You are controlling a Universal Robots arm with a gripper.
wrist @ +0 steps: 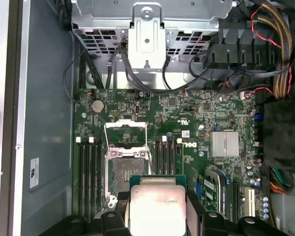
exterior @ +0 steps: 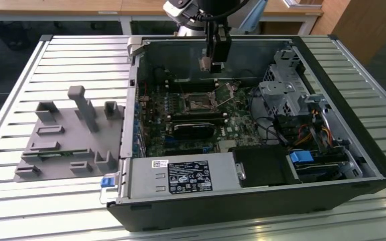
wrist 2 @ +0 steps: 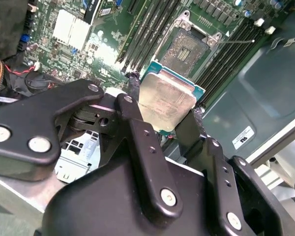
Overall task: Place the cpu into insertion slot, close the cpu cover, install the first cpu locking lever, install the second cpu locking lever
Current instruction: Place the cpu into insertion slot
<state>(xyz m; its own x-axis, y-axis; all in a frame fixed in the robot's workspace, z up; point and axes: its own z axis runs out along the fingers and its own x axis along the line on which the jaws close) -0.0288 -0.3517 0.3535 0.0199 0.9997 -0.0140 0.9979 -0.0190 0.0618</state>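
Note:
My gripper (exterior: 213,64) hangs inside the open computer case, shut on the cpu (exterior: 206,64), a flat square chip with a silvery top. In both wrist views the black fingers (wrist 2: 132,105) clamp two opposite edges of the cpu (wrist 2: 167,101) (wrist: 157,206). The insertion slot (wrist: 125,169) (wrist 2: 187,49) (exterior: 196,104) lies bare on the green board, below and just ahead of the chip. The cpu cover (wrist: 126,132), a thin metal frame, stands flipped open at the slot's far side. Thin wire levers (exterior: 230,93) stick up beside the slot.
A metal drive cage (exterior: 287,95) and bundled cables (wrist: 273,44) fill the case on the exterior view's right. The power supply (exterior: 179,175) sits along the near wall. Memory slots (wrist: 88,172) flank the socket. A grey parts fixture (exterior: 66,135) lies outside the case.

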